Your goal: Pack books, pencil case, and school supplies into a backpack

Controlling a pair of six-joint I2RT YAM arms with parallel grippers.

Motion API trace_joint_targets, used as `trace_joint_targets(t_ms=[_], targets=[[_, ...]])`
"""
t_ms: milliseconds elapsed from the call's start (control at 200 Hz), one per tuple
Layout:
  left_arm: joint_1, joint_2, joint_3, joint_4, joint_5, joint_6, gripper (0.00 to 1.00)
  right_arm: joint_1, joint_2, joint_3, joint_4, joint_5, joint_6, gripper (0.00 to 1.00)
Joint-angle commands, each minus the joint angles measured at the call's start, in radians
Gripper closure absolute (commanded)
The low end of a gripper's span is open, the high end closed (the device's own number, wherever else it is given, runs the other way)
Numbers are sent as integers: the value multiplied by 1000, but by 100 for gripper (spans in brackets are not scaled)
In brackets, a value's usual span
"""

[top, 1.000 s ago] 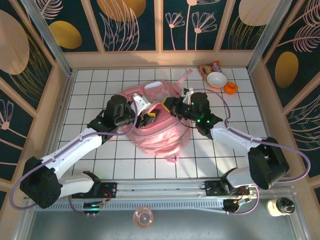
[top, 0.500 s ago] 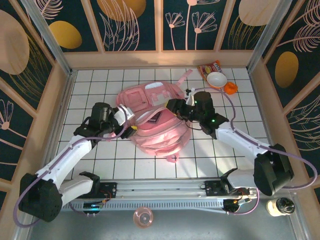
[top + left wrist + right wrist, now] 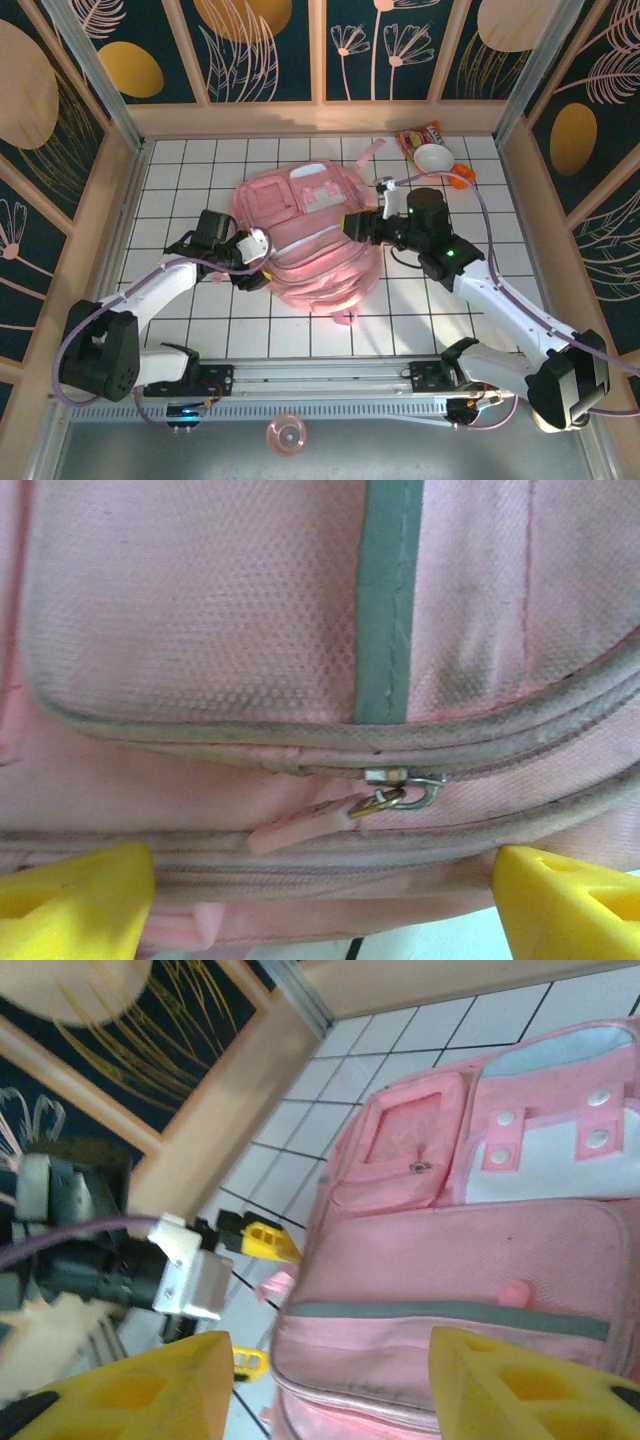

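Note:
The pink backpack (image 3: 305, 235) lies flat in the middle of the tiled table, front pockets up, with its flap down. The books, pencil case and school supplies are hidden from view. My left gripper (image 3: 256, 268) sits at the bag's left edge, open. In the left wrist view its yellow fingertips (image 3: 75, 900) straddle the bag's side seam, where a pink zipper pull (image 3: 300, 830) hangs from a metal slider (image 3: 405, 785). My right gripper (image 3: 352, 226) hovers over the bag's right side, open and holding nothing, its fingertips (image 3: 140, 1390) wide above the backpack (image 3: 450, 1260). The left gripper (image 3: 255, 1295) shows there too.
At the back right lie a red-orange snack packet (image 3: 418, 135), a white bowl (image 3: 433, 158) and a small orange object (image 3: 462, 177). A pink strap (image 3: 368, 152) trails behind the bag. Wooden walls enclose the table on three sides.
Both grippers have let go and opened. The bag's raised opening has dropped flat, hiding the yellow and dark things inside. The left arm drew back left, the right arm back right.

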Motion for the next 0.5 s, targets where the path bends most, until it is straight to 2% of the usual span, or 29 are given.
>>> trace_joint_targets(t_ms=[0, 70, 200, 305, 495], targets=[[4, 3, 20, -12, 137, 38, 17, 38, 17, 2, -71, -12, -274, 43], [5, -2, 15, -7, 173, 31, 26, 77, 30, -2, -94, 12, -412, 42], [5, -39, -7, 27, 223, 3, 31, 141, 44, -3, -119, 66, -636, 42], [4, -63, -37, 62, 206, -7, 34, 173, 50, -15, -112, 74, -805, 42], [4, -42, -35, 68, 165, 9, 47, 234, 99, -35, -69, 172, -1034, 43]])
